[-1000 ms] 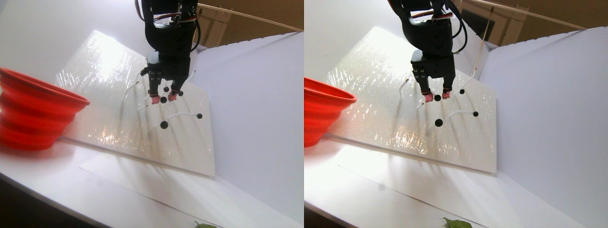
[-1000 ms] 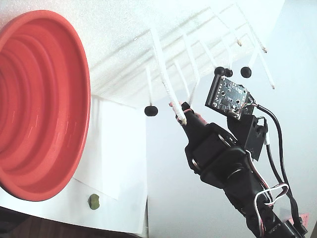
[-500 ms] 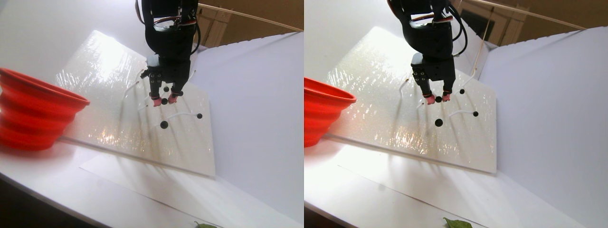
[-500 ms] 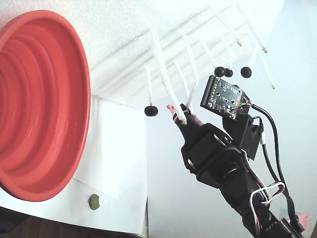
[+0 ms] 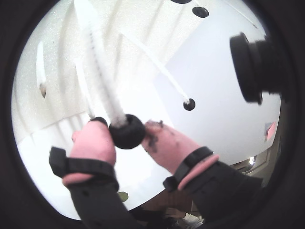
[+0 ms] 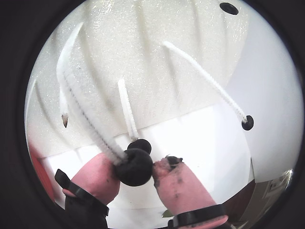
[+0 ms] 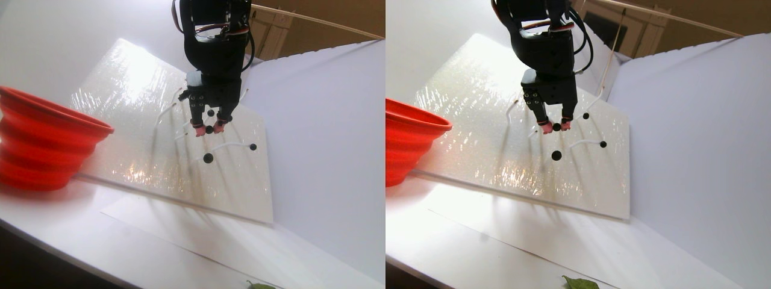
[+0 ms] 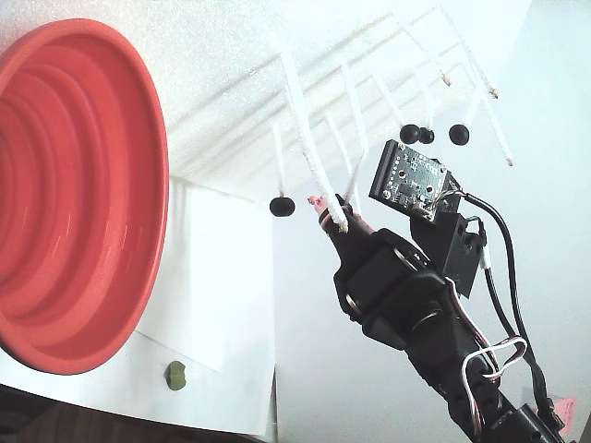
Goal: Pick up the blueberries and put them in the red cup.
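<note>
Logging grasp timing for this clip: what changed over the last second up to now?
The claw narrowed its pink fingertips around one blueberry on its white stem; in the wrist view both pads now touch it. The arm barely shifted. The other blueberries, the red cup and the green lump stayed where they were.

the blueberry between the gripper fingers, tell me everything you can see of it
The blueberry is a small round ball, matte black in both wrist views, stuck on the tip of a white fuzzy stem that rises from the pale foam board. The gripper closes on it: both pink fingertips touch its sides. It's not yet pulled free.
</note>
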